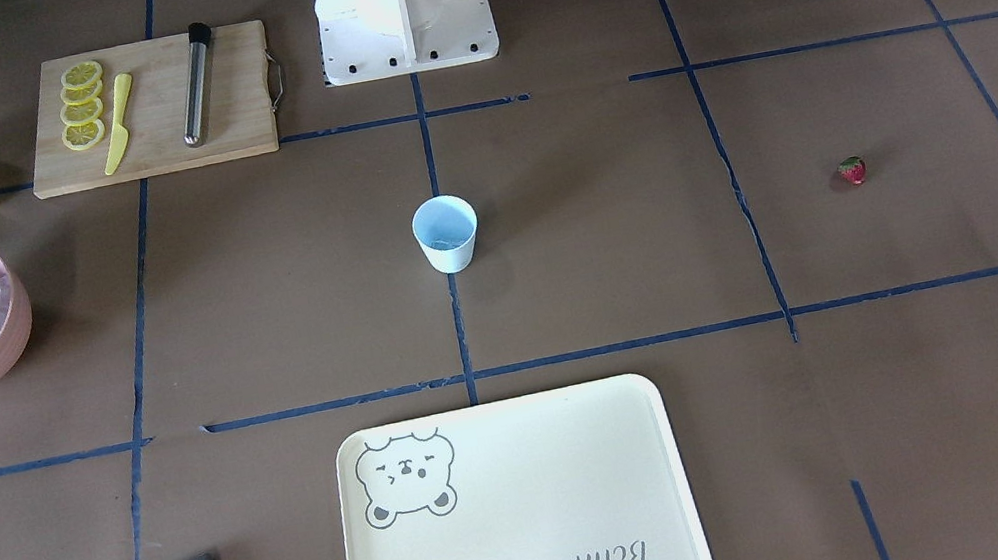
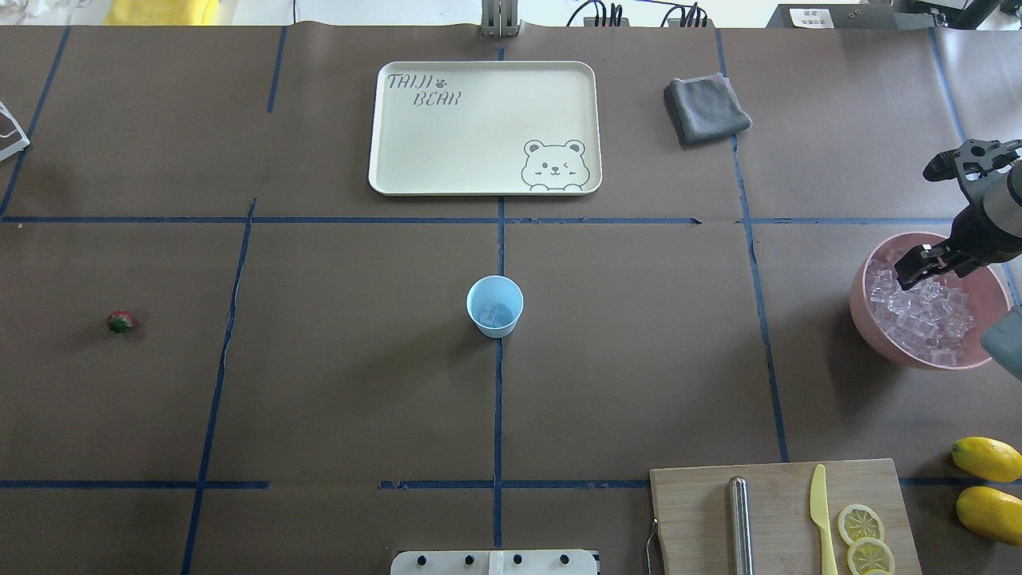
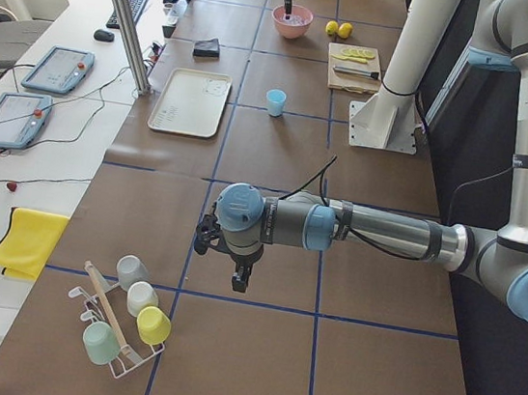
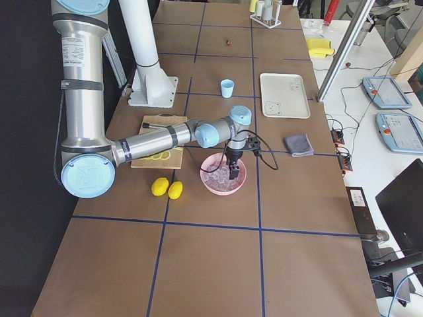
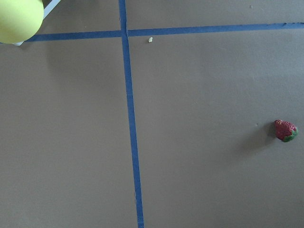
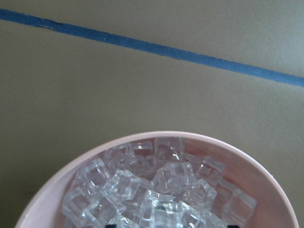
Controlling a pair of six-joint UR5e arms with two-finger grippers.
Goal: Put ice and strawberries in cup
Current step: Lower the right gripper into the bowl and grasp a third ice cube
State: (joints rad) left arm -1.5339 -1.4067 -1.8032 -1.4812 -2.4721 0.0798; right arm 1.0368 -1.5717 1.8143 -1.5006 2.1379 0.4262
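Right pincer (image 2: pixel 910 273) hangs spread wide over the ice (image 2: pixel 918 319) in the pink bowl (image 2: pixel 861 311), holding nothing. Cubes likely hard, light, slick: pinch 1 across flat faces. Cup (image 2: pixel 495 306) stands central on the worktop (image 2: pixel 639 359); soft strawberry (image 2: pixel 120 322) beyond. Left pincer (image 3: pixel 239 277): cannot tell.

Bare table (image 2: pixel 359 359) rings the cup (image 2: pixel 495 306) on every side; the tray (image 2: pixel 479 136) and cutting board (image 2: pixel 695 511) lie well apart. The strawberry (image 2: pixel 120 322) sits alone. The right gripper (image 2: pixel 906 275) hangs over the pink bowl (image 2: pixel 866 315), seemingly just above the ice (image 2: pixel 922 319).
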